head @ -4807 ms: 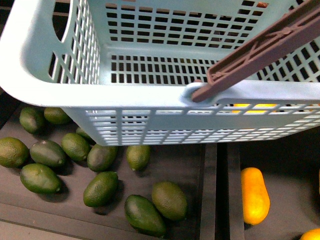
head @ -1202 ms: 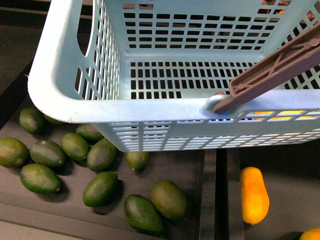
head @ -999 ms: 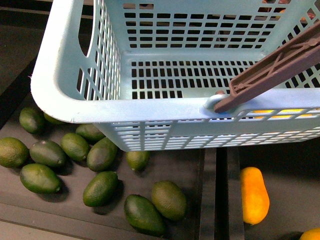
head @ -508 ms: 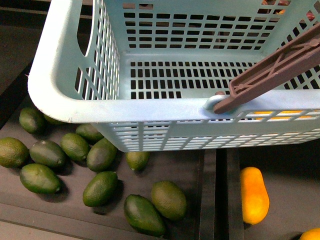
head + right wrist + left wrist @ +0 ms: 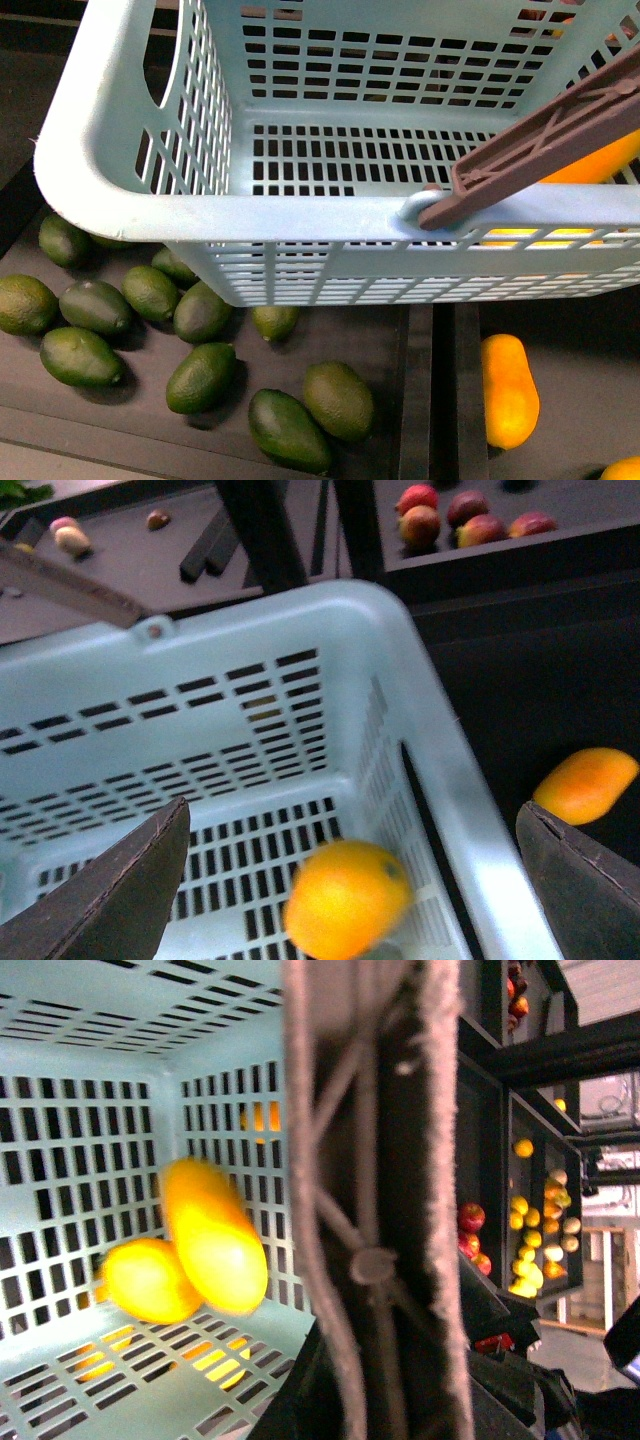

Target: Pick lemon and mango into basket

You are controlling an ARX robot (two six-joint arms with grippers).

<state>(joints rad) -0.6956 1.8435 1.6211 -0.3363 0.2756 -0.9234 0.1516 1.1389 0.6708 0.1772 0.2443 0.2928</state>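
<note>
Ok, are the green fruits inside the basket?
No, the green fruits lie on the dark shelf, outside the basket and its slotted wall.

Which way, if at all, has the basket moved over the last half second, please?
Yes: against the unmoved green fruits, the basket has shifted slightly left, judging by its near corner.

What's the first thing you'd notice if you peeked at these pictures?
The big pale blue basket fills most of the front view, with its brown handle slanting across on the right. Inside it, the left wrist view shows a bright yellow mango beside a plumper lemon, both blurry. Below the basket, a bunch of dark green fruits lies on the dark shelf at the left.
</note>
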